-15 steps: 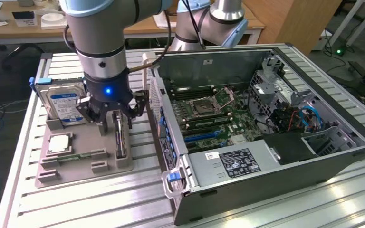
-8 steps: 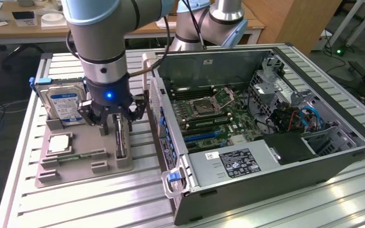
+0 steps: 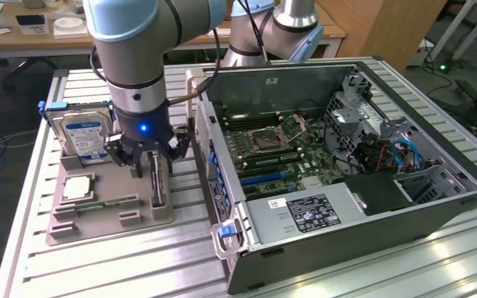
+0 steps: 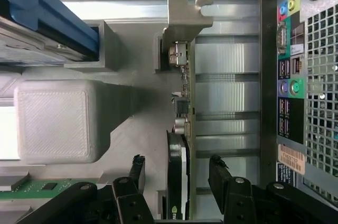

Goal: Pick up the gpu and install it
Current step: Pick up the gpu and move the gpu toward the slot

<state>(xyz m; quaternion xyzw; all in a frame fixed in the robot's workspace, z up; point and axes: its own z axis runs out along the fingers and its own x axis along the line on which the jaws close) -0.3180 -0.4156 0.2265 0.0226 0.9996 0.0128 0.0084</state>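
Observation:
The gpu (image 3: 156,181) is a thin dark card standing on its edge in a slot of the grey parts holder (image 3: 114,218), beside the open computer case (image 3: 404,186). In the wrist view I look along the gpu (image 4: 182,102) edge-on, with its pale metal bracket (image 4: 186,19) at the far end. My gripper (image 3: 146,160) hangs low over the card's near end. The gripper (image 4: 177,167) is open, with one black finger (image 4: 137,168) on each side of the card. A visible gap separates each finger from the card.
The holder also carries a blue-labelled hard drive (image 3: 85,138), a square silver CPU chip (image 3: 79,186) and a green memory stick (image 3: 89,207). The case's motherboard (image 3: 272,149) lies exposed. The case's rear port panel (image 4: 290,76) stands close beside the gpu. A grey holder block (image 4: 58,118) sits on the other side.

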